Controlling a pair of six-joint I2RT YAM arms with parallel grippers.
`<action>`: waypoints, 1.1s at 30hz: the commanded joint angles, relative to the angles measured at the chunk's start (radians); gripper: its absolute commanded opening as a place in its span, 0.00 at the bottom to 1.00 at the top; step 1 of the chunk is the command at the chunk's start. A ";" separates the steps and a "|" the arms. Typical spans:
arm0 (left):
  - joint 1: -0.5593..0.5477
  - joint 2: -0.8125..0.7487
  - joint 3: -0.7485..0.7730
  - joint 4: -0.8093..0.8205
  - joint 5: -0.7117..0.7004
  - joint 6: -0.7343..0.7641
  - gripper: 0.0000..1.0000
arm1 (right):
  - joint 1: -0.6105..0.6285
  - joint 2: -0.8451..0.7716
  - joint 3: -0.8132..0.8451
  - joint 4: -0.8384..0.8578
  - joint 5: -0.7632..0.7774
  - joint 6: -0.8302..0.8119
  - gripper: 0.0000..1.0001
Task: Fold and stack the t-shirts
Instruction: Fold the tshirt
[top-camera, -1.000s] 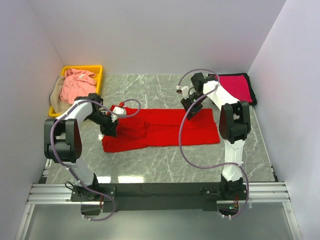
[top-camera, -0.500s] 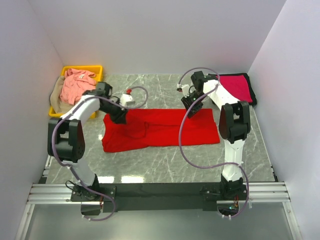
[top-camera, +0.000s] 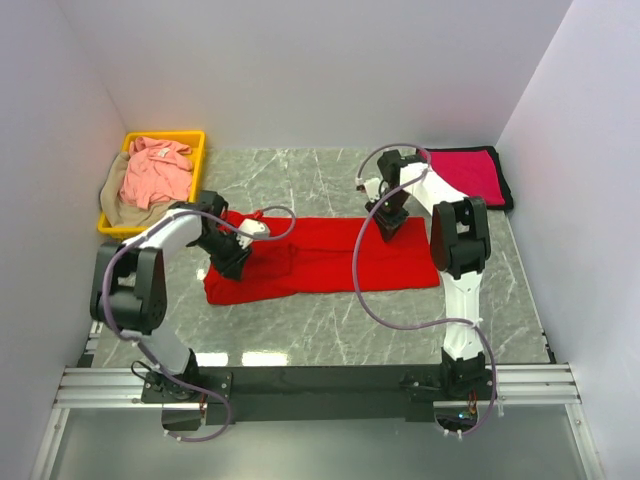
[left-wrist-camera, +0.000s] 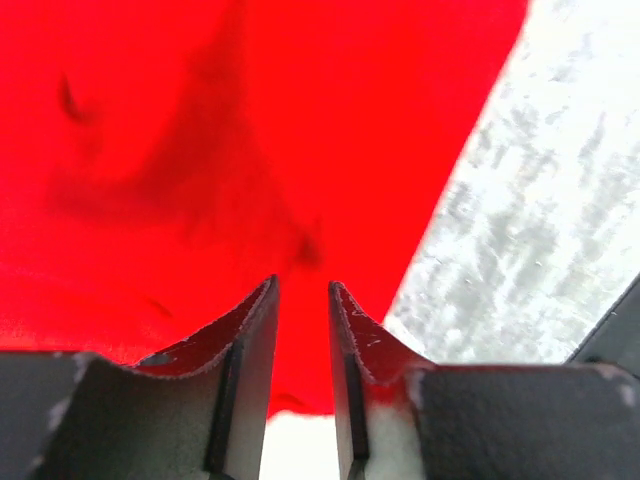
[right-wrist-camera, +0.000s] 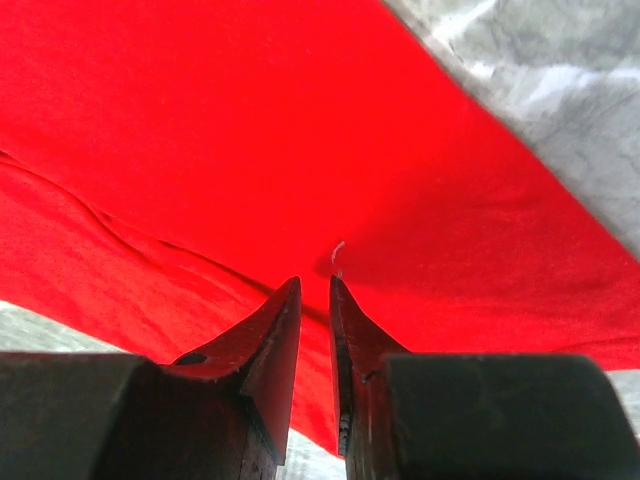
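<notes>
T-shirt (top-camera: 330, 257), red, lay flat; L gripper (left-wrist-camera: 302, 290) at its 9 o'clock, R gripper (right-wrist-camera: 315, 285) at 1 o'clock, fingers narrowly apart.

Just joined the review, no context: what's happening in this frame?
Both arms are on the bright red t-shirt, which is spread flat. The left gripper is down at its left end and the right gripper at its far edge, jaws narrowly apart at the cloth. Whether either pinches it is unclear. A crimson t-shirt lies in a neat rectangle at far right, and a pink t-shirt sits in the yellow bin.
</notes>
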 joint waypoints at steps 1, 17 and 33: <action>0.015 -0.096 0.026 -0.020 0.020 -0.026 0.33 | 0.007 0.006 -0.018 -0.029 0.043 0.010 0.25; -0.031 -0.077 0.086 0.172 -0.062 -0.733 0.32 | 0.122 -0.216 -0.443 -0.101 -0.150 -0.034 0.20; -0.099 0.390 0.401 0.249 -0.349 -0.801 0.20 | -0.013 -0.292 -0.299 -0.074 -0.136 -0.022 0.27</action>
